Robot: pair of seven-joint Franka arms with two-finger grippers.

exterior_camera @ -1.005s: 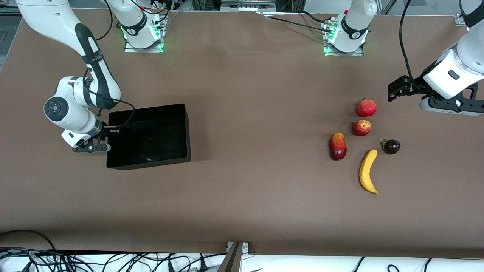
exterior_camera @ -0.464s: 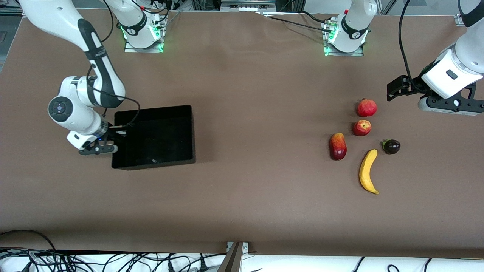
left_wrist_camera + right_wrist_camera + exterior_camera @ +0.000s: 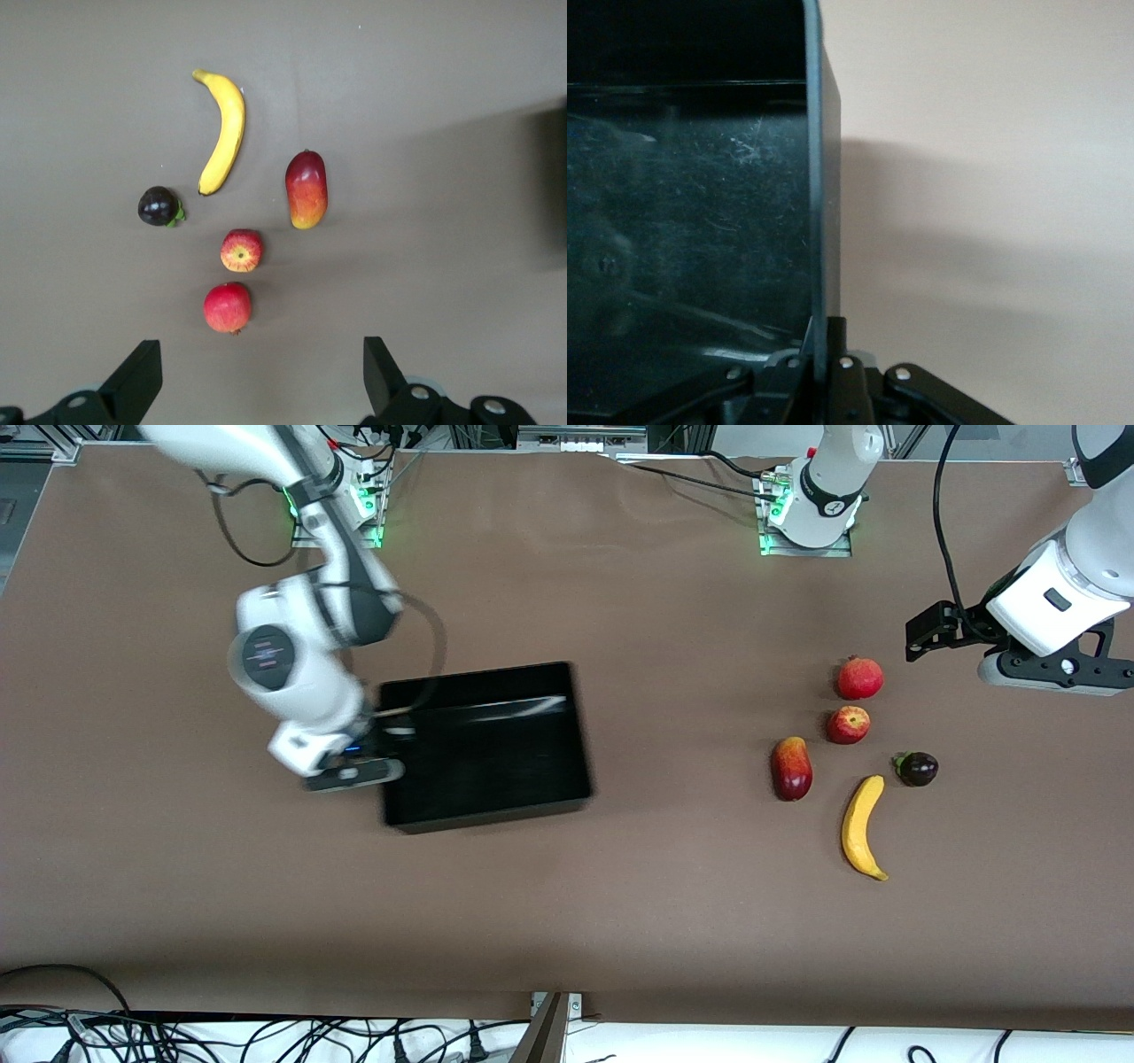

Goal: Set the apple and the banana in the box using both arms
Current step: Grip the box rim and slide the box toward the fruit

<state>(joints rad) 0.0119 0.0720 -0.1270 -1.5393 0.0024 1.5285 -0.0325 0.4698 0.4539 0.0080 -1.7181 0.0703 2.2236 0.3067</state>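
Note:
The black box (image 3: 496, 815) hangs above mid-table, blurred by motion. My right gripper (image 3: 381, 760) is shut on the box's end wall that faces the right arm's end of the table; the right wrist view shows the fingers (image 3: 850, 345) pinching that thin wall (image 3: 819, 177). The apple (image 3: 849, 724) and the banana (image 3: 861, 825) lie on the table toward the left arm's end, the banana nearer the front camera. My left gripper (image 3: 1054, 677) hovers open and empty over bare table beside the fruits. The left wrist view shows its gap (image 3: 257, 390), the apple (image 3: 241, 251) and the banana (image 3: 223, 133).
A plain red round fruit (image 3: 859, 678) lies just farther from the front camera than the apple. An elongated red-yellow fruit (image 3: 791, 768) and a small dark purple fruit (image 3: 917, 769) flank the banana's upper end. Brown table lies bare between box and fruits.
My right arm has lifted the box and carried it above the table toward the left arm's end, far closer to the fruits. My left gripper has barely moved.

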